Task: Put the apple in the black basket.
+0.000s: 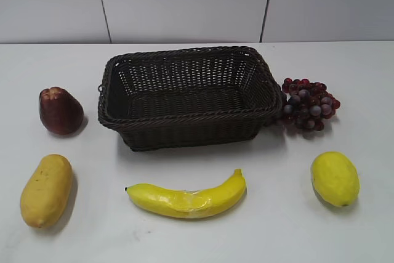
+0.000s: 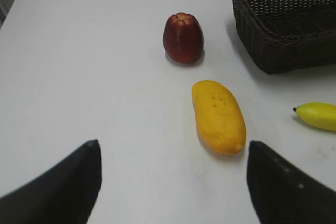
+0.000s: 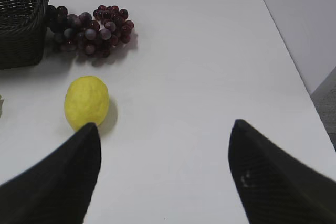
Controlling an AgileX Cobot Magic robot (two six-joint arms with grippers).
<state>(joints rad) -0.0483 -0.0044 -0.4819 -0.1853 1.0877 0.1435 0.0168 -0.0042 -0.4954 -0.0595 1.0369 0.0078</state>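
1. Nearest the exterior camera lies the banana [image 1: 188,199], at 6 o'clock on the white table [image 1: 271,232], curved and just in front of the black basket [image 1: 184,129].
2. At 8 o'clock from the basket rests a yellow mango [image 1: 45,190]; at 4 o'clock sits a lemon [image 1: 335,178]; a grape bunch [image 1: 309,104] touches or nearly touches the basket's 3 o'clock end.
3. The apple [image 1: 60,111] stands on the table at 9 o'clock from the basket, near it but clearly apart, with its lobed end up and its long axis roughly upright.
4. The basket holds nothing that can be seen, so by my reading the task has not begun.
5. In the left wrist view the left gripper [image 2: 173,182] is spread wide and holds nothing; both dark fingers frame bare table.
6. From that gripper the apple [image 2: 183,39] lies at 12 o'clock, well ahead, with the mango [image 2: 218,116] between them and slightly toward 1 o'clock.
7. The right gripper [image 3: 164,171] is likewise spread wide and holds nothing; its view shows the lemon [image 3: 86,103] and grapes, not the apple.
8. The left arm looks the nearer one. Its reach would probably pass over or beside the mango, and brushing that fruit seems the main risk.
9. Neither arm shows in the exterior view, which suggests both are drawn back from the fruit.
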